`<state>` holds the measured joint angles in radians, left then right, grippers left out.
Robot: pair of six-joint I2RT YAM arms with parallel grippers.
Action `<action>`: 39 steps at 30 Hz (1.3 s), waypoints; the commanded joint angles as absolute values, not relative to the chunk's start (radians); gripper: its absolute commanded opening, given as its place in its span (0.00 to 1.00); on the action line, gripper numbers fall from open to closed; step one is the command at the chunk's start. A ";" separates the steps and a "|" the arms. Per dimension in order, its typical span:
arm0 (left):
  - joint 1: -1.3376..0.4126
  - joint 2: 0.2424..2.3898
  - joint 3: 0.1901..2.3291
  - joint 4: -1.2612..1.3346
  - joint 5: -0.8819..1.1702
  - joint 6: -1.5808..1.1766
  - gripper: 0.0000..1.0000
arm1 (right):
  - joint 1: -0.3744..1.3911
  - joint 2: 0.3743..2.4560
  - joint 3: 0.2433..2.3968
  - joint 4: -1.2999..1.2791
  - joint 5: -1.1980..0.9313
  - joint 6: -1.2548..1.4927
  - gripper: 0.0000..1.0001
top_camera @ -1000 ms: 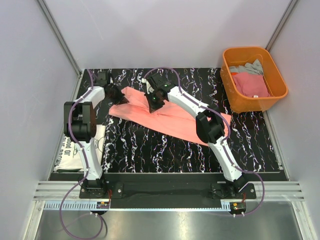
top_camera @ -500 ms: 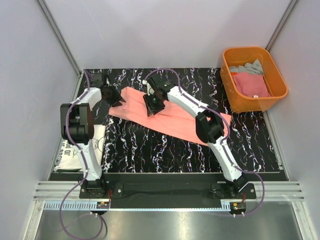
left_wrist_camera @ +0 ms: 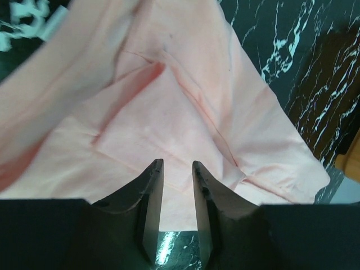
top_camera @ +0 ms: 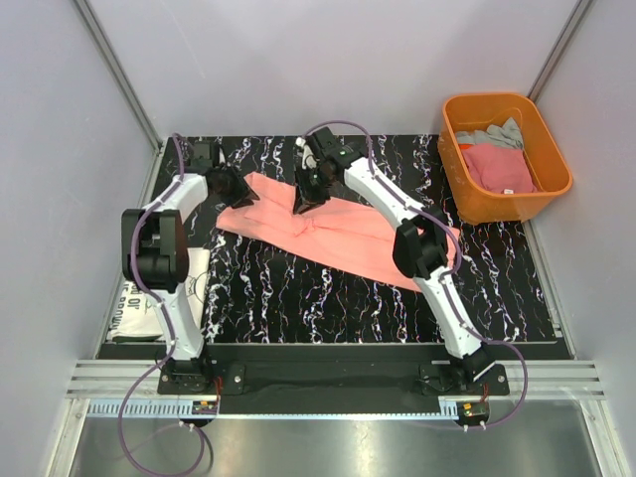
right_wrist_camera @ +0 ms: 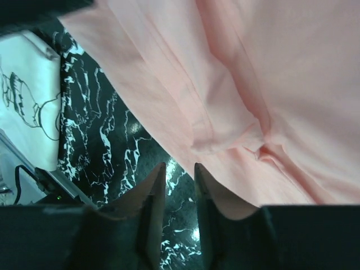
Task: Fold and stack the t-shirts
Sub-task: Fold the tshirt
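White printed t-shirt (top_camera: 139, 308) lies folded at the near-left edge of the table (top_camera: 298, 298). Left gripper (left_wrist_camera: 176, 163) sits over the far-left end of the salmon-pink t-shirt (top_camera: 348, 238), jaws narrowly parted with nothing between them. That shirt lies as a long rumpled band from far-left towards centre-right. Right gripper (right_wrist_camera: 179, 165) hangs over its far edge, jaws likewise narrow and empty. Orange tub (top_camera: 507, 207) at the far-right corner holds further t-shirts (top_camera: 497, 169). Judgement: this fold is incomplete. Both grippers should pinch matching edge points, lift evenly, keep the cloth taut and lay edge on edge, clearing the bunched crease first.
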<state>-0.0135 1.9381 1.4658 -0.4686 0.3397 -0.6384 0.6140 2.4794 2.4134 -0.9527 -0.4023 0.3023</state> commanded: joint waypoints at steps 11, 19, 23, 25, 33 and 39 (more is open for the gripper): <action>-0.014 2.183 1.617 -0.388 0.414 -0.715 0.29 | 0.558 2.612 2.448 -0.862 -0.571 0.419 0.01; -0.002 2.221 1.663 -0.400 0.422 -0.690 0.31 | 0.512 2.606 2.342 -0.836 -0.540 0.379 0.01; 0.023 2.099 1.635 -0.422 0.416 -0.657 0.42 | 0.512 2.550 2.336 -0.835 -0.572 0.397 0.04; 0.026 2.010 1.591 -0.428 0.414 -0.644 0.46 | 0.512 2.522 2.330 -0.839 -0.587 0.406 0.06; 0.057 1.893 1.395 -0.417 0.451 -0.647 0.28 | 0.531 2.453 2.347 -0.838 -0.666 0.505 0.23; 0.110 1.949 1.356 -0.353 0.462 -0.627 0.25 | 0.607 2.604 2.558 -0.799 -0.773 0.615 0.29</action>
